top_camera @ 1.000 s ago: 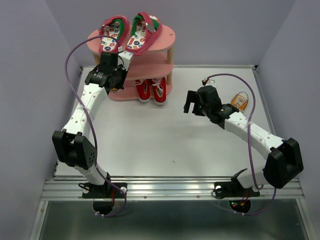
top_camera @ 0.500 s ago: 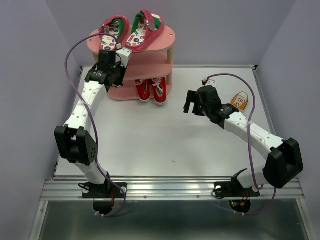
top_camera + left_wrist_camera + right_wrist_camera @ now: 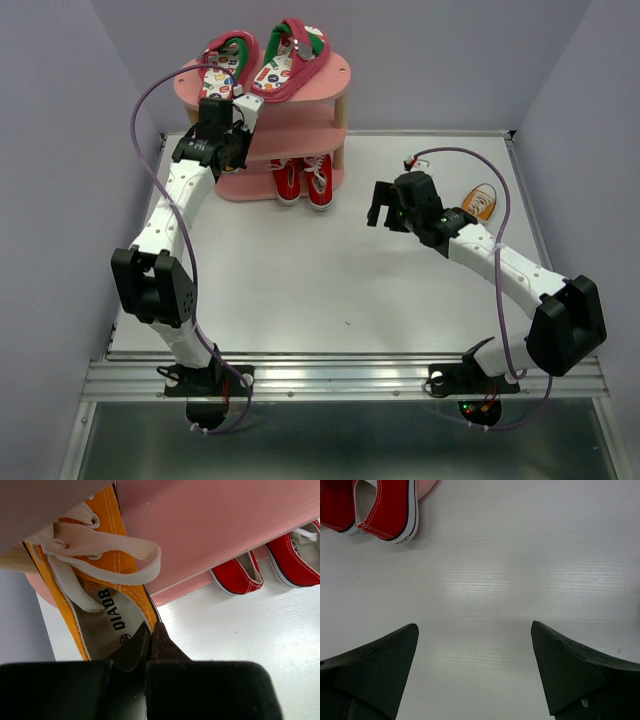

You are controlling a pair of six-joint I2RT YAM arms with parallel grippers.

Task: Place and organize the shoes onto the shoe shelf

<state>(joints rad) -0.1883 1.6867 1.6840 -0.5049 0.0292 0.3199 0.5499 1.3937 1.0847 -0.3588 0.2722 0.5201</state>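
The pink shoe shelf (image 3: 338, 74) stands at the back left. Two pink flip-flops (image 3: 288, 62) lie on its top board, and the red sneakers (image 3: 303, 178) sit on the bottom tier. My left gripper (image 3: 228, 125) reaches in at the shelf's left side by the middle board. In the left wrist view the left gripper (image 3: 151, 628) is shut on the heel rim of an orange sneaker (image 3: 102, 592), which lies under a pink board (image 3: 215, 525). A second orange sneaker (image 3: 481, 202) lies on the table at the right. My right gripper (image 3: 385, 205) hangs open over bare table, nothing between its fingers.
Purple walls close the table in at the back and both sides. The right arm's cable (image 3: 455, 152) loops above the loose orange sneaker. The red sneakers' heels (image 3: 385, 515) show at the top left of the right wrist view, near the open right gripper (image 3: 475, 630).
The left arm has pushed slightly farther toward the shelf with the orange sneaker in its grip. The right arm has not moved.
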